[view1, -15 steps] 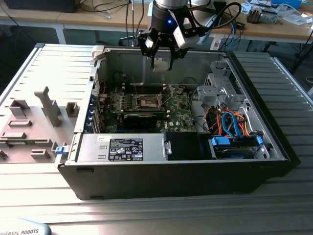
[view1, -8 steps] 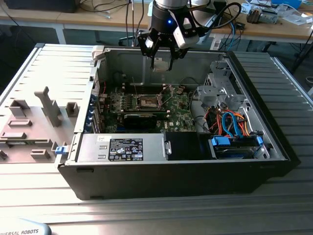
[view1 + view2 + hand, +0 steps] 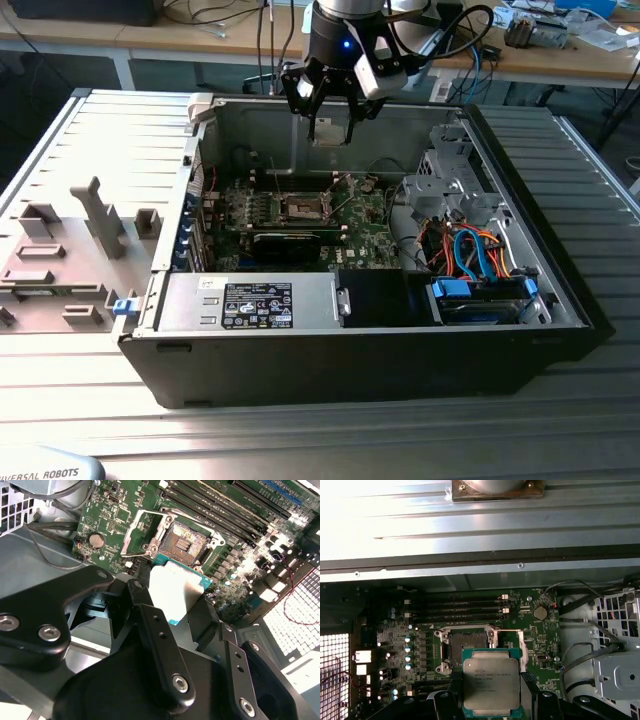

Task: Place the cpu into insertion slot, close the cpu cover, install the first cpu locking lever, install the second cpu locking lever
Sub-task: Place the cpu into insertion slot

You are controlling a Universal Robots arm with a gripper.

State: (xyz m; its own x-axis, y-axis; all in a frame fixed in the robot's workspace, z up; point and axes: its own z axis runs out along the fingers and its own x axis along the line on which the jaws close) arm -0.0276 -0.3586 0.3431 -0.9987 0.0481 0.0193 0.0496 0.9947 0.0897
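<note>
Over the motherboard (image 3: 540, 645), with the fingers (image 3: 202, 617) gripping the cpu (image 3: 491, 685) by opposite edges, hold it level and squared to the open insertion slot (image 3: 467, 647).

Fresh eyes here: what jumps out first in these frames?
The cpu, silver top up, is clamped in the gripper, hanging above the green motherboard. The insertion slot lies bare on the board, its dark centre exposed, with the cpu cover swung open beside it. All this sits inside an open computer case lying on its side.
</note>
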